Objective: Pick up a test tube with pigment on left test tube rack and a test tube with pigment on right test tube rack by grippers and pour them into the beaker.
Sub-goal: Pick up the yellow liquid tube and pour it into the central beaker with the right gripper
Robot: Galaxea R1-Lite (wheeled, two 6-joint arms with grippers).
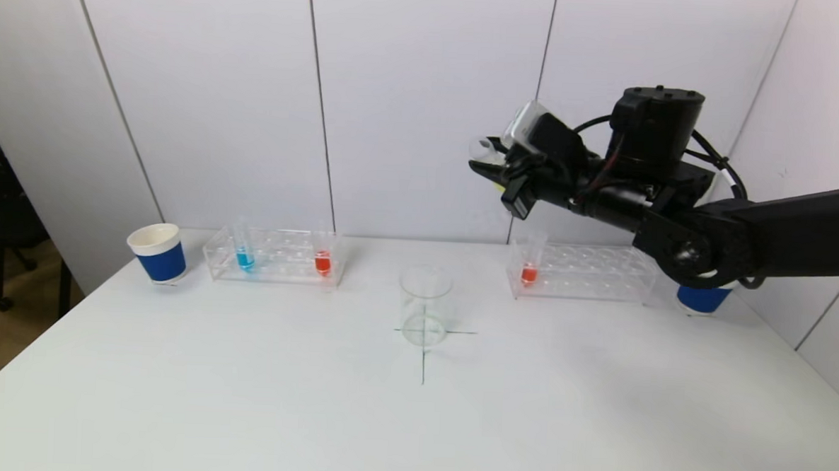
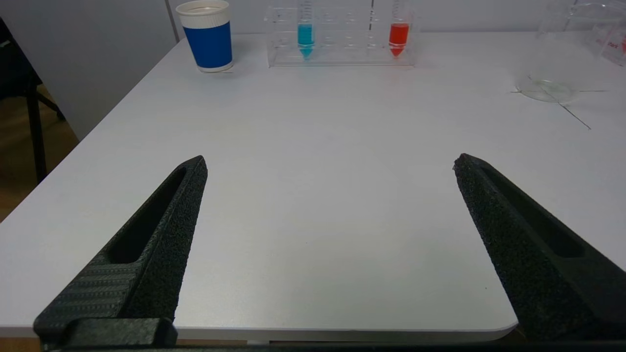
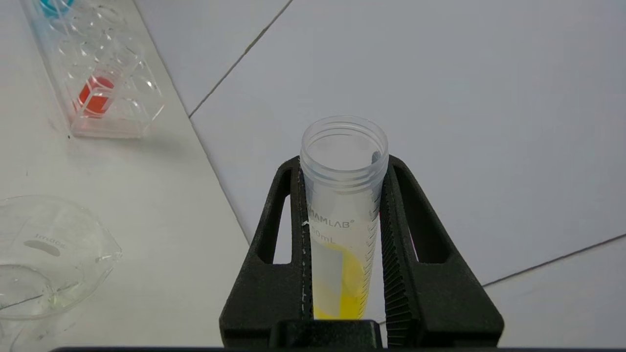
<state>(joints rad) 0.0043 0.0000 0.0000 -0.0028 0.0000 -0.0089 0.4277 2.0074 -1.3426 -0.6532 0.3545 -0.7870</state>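
My right gripper (image 1: 490, 169) is shut on a clear test tube with yellow pigment (image 3: 342, 215) and holds it tilted, mouth to the left, high above the table to the right of the empty glass beaker (image 1: 425, 306). The left rack (image 1: 277, 257) holds a blue-pigment tube (image 1: 244, 253) and a red-pigment tube (image 1: 323, 259). The right rack (image 1: 588, 272) holds a red-pigment tube (image 1: 529, 270). My left gripper (image 2: 330, 164) is open and empty, low over the table's near left edge, out of the head view.
A blue paper cup (image 1: 158, 253) stands left of the left rack. Another blue cup (image 1: 703, 299) stands right of the right rack, partly behind my right arm. A thin cross is drawn on the white table (image 1: 411, 419) under the beaker. A white wall runs behind the racks.
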